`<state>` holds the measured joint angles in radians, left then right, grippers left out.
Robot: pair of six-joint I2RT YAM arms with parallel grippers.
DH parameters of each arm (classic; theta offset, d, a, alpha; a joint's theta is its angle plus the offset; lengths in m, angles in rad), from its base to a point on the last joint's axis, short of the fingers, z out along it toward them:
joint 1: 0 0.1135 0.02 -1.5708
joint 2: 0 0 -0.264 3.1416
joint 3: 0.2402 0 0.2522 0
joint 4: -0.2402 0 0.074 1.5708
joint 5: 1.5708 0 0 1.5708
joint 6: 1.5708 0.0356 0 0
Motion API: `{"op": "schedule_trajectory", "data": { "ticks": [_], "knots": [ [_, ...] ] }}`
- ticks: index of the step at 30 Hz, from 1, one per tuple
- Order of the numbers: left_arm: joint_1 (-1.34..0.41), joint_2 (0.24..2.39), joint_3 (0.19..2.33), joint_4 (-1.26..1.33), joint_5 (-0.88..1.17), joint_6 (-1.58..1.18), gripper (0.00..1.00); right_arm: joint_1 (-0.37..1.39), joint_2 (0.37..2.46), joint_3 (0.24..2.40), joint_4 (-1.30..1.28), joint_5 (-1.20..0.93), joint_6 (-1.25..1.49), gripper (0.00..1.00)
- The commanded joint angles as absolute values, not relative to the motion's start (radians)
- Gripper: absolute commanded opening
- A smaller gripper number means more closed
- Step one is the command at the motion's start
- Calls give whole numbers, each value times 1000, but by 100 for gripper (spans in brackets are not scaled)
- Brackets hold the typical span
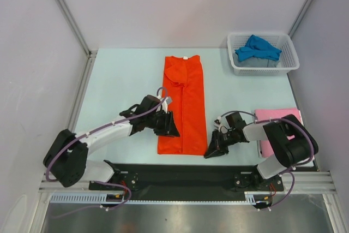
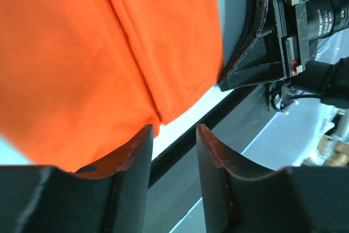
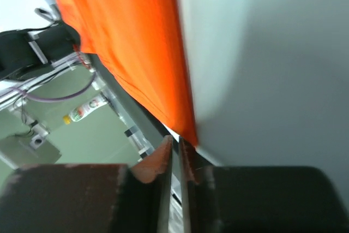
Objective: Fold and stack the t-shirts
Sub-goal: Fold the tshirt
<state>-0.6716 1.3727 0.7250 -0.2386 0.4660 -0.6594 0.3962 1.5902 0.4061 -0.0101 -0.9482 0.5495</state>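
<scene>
The orange-red t-shirt (image 1: 182, 105) lies folded lengthwise into a long strip in the middle of the table, collar at the far end. My left gripper (image 1: 170, 125) hovers above its near part, open, with nothing between the fingers (image 2: 136, 154); the cloth (image 2: 98, 53) lies just past the left fingertip. At the shirt's near right corner (image 3: 188, 129) is my right gripper (image 1: 211, 151), its jaws closed to a thin slit (image 3: 175, 143) with no cloth in it. A blue t-shirt (image 1: 257, 47) lies crumpled in the basket. A pink t-shirt (image 1: 275, 115) lies folded at the right.
The white mesh basket (image 1: 289, 61) stands at the far right corner. A black rail (image 1: 180, 175) runs along the table's near edge, close behind the shirt's hem. My right arm (image 1: 286, 140) partly covers the pink shirt. Side walls close in the table.
</scene>
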Motion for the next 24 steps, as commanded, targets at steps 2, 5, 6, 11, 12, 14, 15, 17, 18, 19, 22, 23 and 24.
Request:
{"op": "schedule_trajectory", "data": {
  "ticks": [2,5,6,11,12,14,15,17,18,19,22,23,24],
  "knots": [
    [-664,1264,756,-412,374,-551,44,403,1461,419,-313,-740,563,18],
    [-643,1227,703,-446,368,-540,44,405,1316,436,-399,-669,589,27],
    [-635,1215,687,-442,371,-541,43,405,1248,442,-409,-645,597,30],
    [-562,1180,588,-335,457,-563,28,402,1184,448,-315,-675,635,35],
    [-560,1175,575,-255,477,-575,21,400,1196,451,-298,-698,635,28],
    [-557,1199,549,-189,538,-591,17,403,1262,454,-235,-724,634,24],
    [-557,1221,543,-131,558,-609,14,400,1294,454,-212,-747,627,24],
    [-557,1274,502,-86,583,-635,11,400,1388,453,-126,-778,618,17],
    [-557,1290,488,-46,586,-656,9,402,1416,454,-106,-802,609,15],
    [-557,1301,457,-28,592,-663,8,400,1439,457,-79,-811,607,10],
    [-557,1292,398,-5,578,-690,5,399,1476,454,-57,-821,609,6],
    [-557,1283,382,-5,572,-695,5,402,1471,450,-51,-825,612,6],
    [-557,1267,368,-5,566,-698,5,402,1456,440,-48,-831,614,5]
  ]
}}
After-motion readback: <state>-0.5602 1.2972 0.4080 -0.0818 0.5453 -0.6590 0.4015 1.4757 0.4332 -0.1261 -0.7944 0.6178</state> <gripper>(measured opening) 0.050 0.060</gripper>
